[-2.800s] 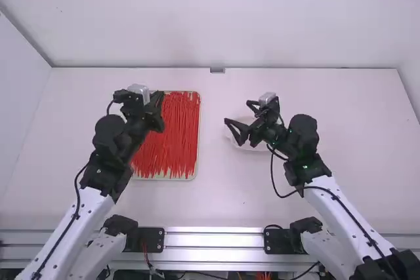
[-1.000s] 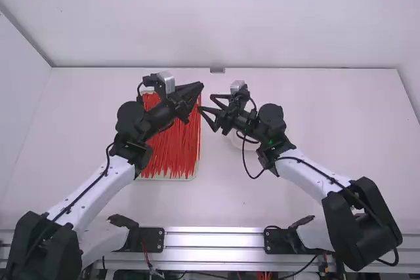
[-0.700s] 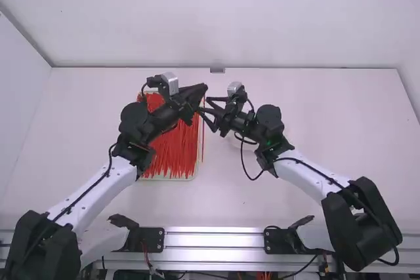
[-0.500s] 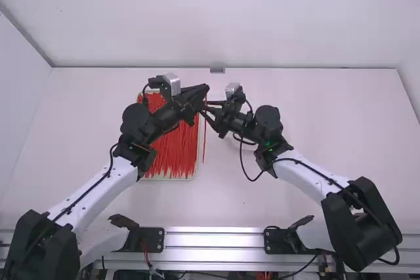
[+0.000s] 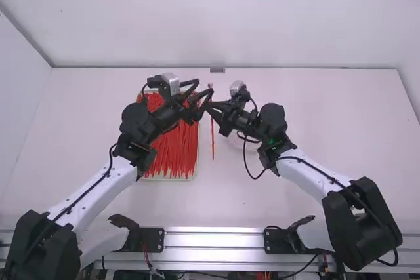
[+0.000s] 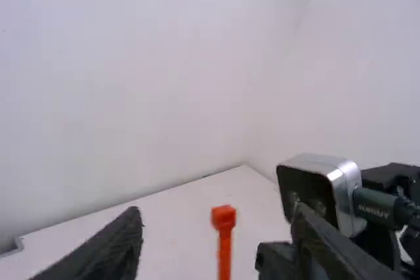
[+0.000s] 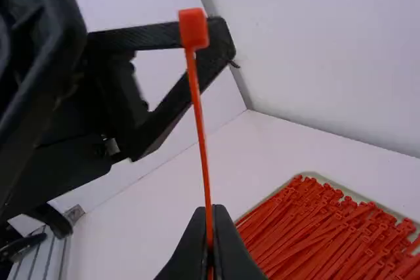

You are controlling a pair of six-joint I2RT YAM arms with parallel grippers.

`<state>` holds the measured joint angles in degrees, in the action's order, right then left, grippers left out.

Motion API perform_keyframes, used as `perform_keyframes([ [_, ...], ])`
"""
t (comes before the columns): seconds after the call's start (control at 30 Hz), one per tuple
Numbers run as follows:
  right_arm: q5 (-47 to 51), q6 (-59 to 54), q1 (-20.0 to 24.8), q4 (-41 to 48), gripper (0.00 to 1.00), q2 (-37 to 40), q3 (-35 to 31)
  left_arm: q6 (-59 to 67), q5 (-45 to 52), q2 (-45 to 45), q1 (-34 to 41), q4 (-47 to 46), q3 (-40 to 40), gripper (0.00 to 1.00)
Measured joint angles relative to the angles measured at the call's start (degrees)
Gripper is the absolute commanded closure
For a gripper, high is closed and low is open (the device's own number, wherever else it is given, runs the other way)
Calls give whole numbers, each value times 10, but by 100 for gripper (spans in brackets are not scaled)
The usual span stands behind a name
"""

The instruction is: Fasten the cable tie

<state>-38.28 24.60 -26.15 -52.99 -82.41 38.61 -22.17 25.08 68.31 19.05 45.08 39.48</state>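
A single red cable tie (image 5: 212, 139) hangs upright above the table, its square head (image 5: 210, 86) on top. My right gripper (image 5: 211, 107) is shut on its strap a little below the head; in the right wrist view the strap (image 7: 200, 129) rises from the closed fingertips (image 7: 209, 227). My left gripper (image 5: 195, 100) stands open just left of the tie, its fingers spread on either side of the head without touching it. Both left fingers (image 6: 115, 254) and the tie head (image 6: 224, 218) show in the left wrist view.
A tray (image 5: 190, 178) heaped with many red cable ties (image 5: 172, 139) lies under the left arm. A small white dish (image 5: 233, 138) sits on the table under the right gripper. The right arm's wrist camera (image 6: 321, 188) is close to the left gripper.
The two grippers came together over the tray's right edge. The left gripper's fingers, pinched together half a second ago, have spread open. The tie now hangs straight down from the right gripper.
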Motion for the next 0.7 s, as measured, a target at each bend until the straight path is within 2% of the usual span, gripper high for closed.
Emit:
perform_keyframes([
  [0.17, -66, 21, 50, -33, 100, 0, 0, 3, 43, 0, -44, 3, 0, 13],
  [0.37, -155, 47, 100, -97, 100, 0, 0, 4, 172, 0, -123, -3, 36, 4],
  [0.53, -196, 75, 117, -150, 100, 0, 0, 4, 310, 22, -151, -12, 121, 4],
  [0.7, -211, 92, 114, -169, 100, 0, 0, 18, 450, 86, -143, -49, 217, 14],
])
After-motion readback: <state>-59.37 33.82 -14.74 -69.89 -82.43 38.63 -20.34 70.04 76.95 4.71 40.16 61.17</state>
